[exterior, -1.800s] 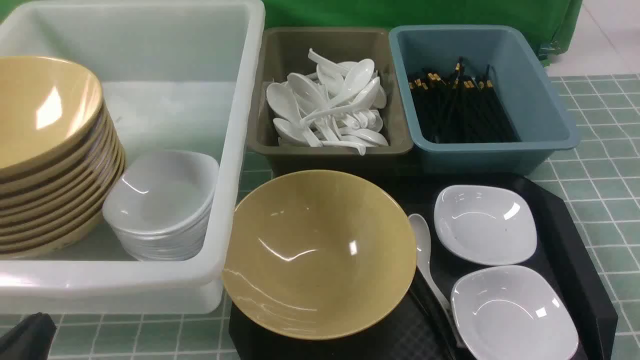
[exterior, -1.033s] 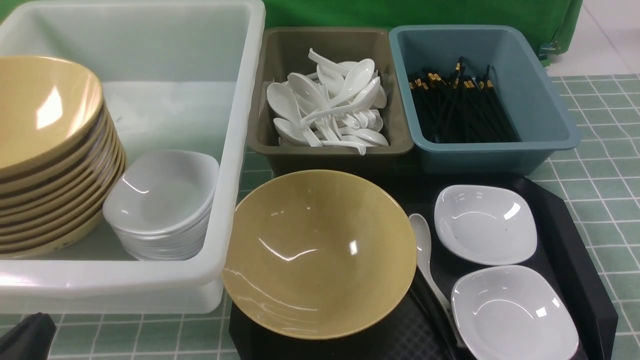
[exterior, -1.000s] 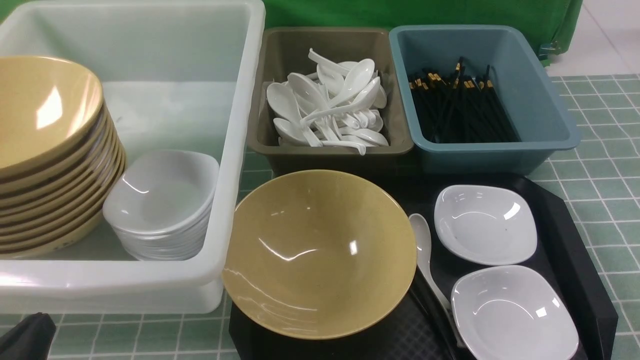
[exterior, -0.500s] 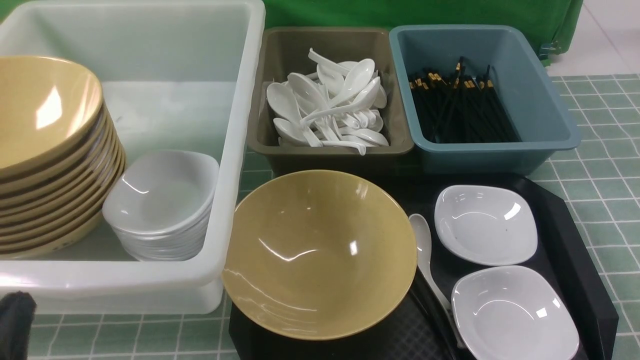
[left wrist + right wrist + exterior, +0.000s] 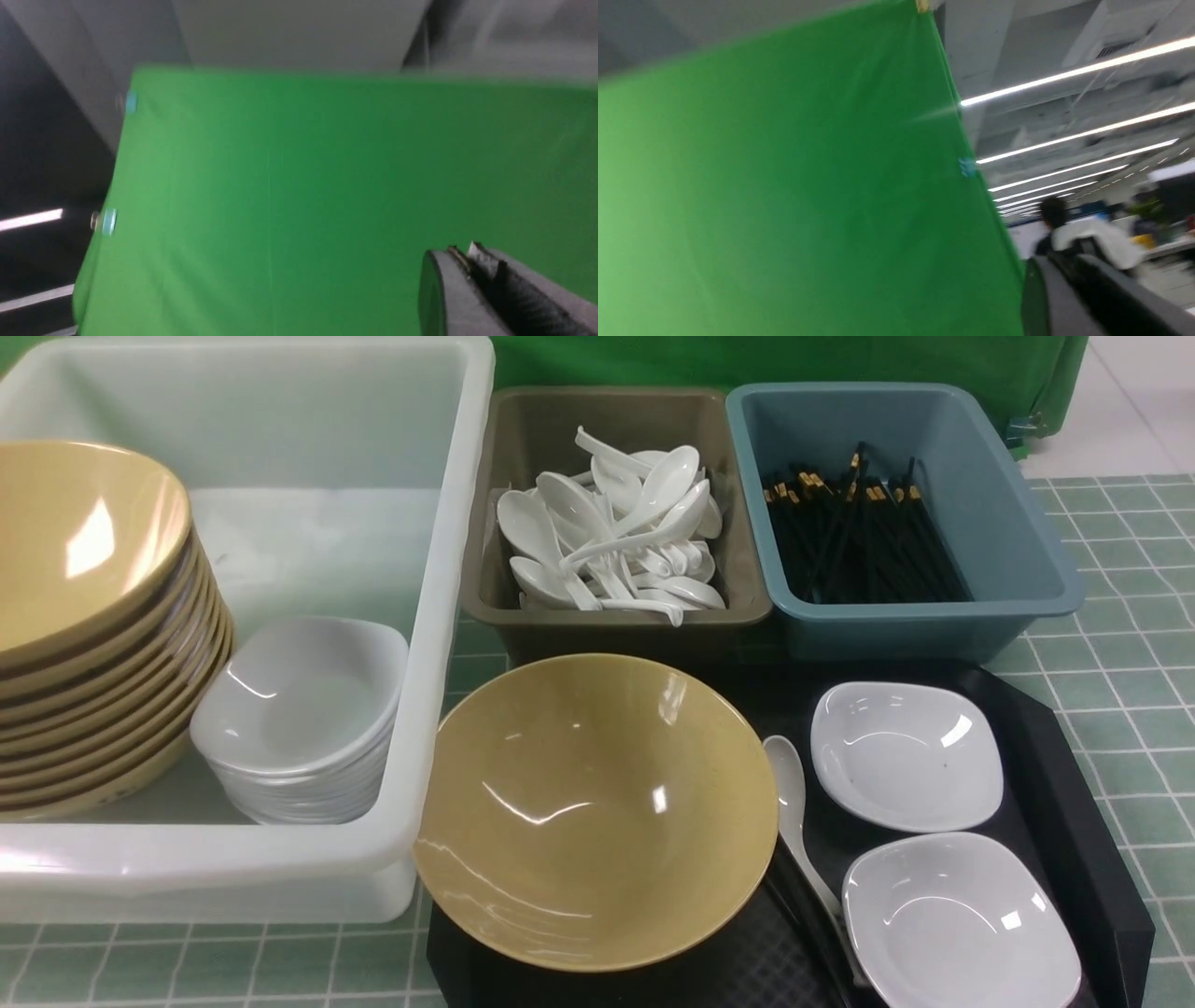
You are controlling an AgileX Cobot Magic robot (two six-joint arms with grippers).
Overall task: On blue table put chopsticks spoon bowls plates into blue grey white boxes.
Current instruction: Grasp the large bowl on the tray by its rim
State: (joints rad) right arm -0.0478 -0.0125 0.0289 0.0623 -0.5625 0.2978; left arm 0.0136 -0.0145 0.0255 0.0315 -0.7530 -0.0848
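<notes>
On the black tray (image 5: 1074, 803), which lies on the blue table (image 5: 1120, 663), sit a tan bowl (image 5: 597, 803), a white spoon (image 5: 792, 793) and two white plates (image 5: 906, 756) (image 5: 962, 919). The white box (image 5: 448, 523) holds a stack of bowls (image 5: 84, 616) and a stack of plates (image 5: 299, 709). In the grey box (image 5: 485, 607) lie several spoons (image 5: 616, 532), and the blue box (image 5: 1027, 551) holds chopsticks (image 5: 859, 537). Neither gripper shows in the front view. My left gripper (image 5: 460, 252) is shut and empty, facing a green cloth. My right gripper (image 5: 1057, 259) is blurred and also faces away from the table.
A green backdrop (image 5: 747, 359) hangs behind the boxes. The tray stands right against the grey and blue boxes, and the tan bowl nearly touches the white box. Bare tiles lie to the right of the tray and along the near edge at left.
The dark part of my left arm at the front view's lower left corner has drawn back out of the picture. The dishes and boxes have not moved.
</notes>
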